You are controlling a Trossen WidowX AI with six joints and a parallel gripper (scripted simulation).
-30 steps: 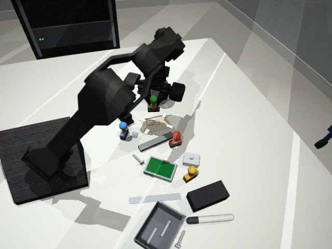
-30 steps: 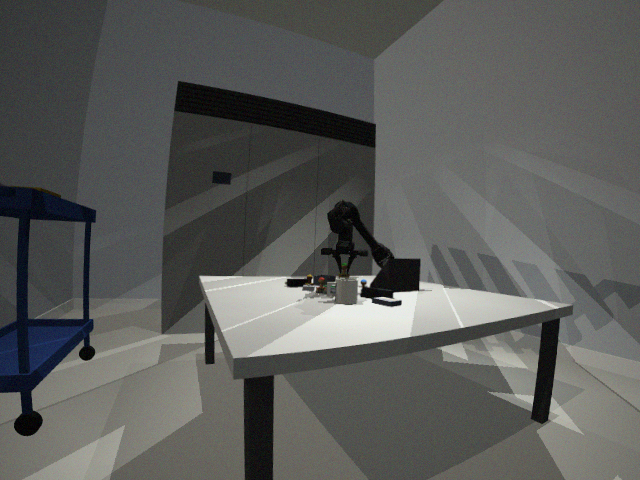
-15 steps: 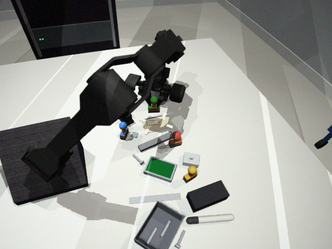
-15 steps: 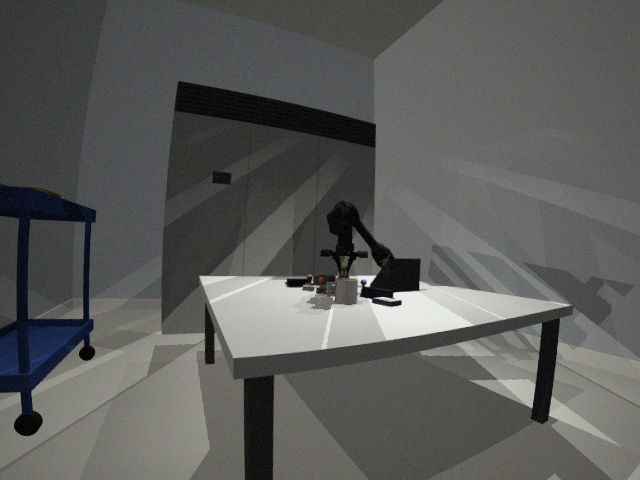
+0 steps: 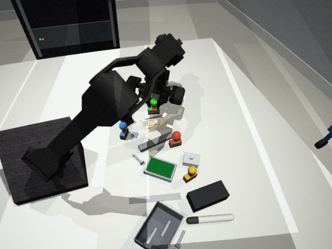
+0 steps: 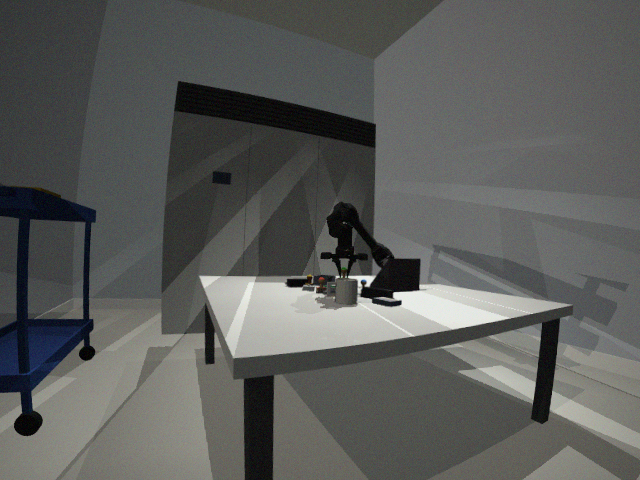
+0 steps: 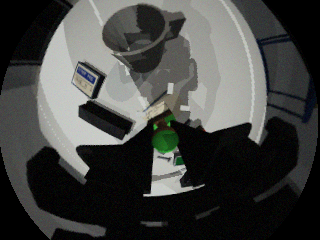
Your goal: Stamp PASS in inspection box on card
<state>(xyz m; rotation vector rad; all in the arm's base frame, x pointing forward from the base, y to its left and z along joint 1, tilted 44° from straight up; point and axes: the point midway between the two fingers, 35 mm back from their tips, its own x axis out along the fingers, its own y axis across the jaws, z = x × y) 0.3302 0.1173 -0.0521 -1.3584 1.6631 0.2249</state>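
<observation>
— Near the middle of the table (image 5: 235,88), what does the claw (image 5: 154,102) have?

— It is clamped on the green stamp (image 5: 153,105), fingers on either side of the green knob. The stamp stands upright, its wooden base at the far edge of the card (image 5: 151,124). Whether the base touches the paper or hangs just above it, I cannot tell.

— And the card?

— It lies flat, partly in the arm's shadow, with faint lines of writing on it. The inspection box is too small to make out.

— The pad?

— The pad (image 5: 160,168), green in a grey frame, lies toward the near edge of the table, well apart from the card. A grey bar (image 5: 154,141) lies between them.

— Other stamps?

— Three, all standing on the table: a blue one (image 5: 123,130) just beside the card on the arm-base side, a red one (image 5: 176,139) by the bar, a yellow one (image 5: 191,173) next to the pad.

— What does the wrist view add?

— The green stamp (image 7: 164,139) sits between the dark fingers, and farther off stands a mug (image 7: 140,34).
</observation>
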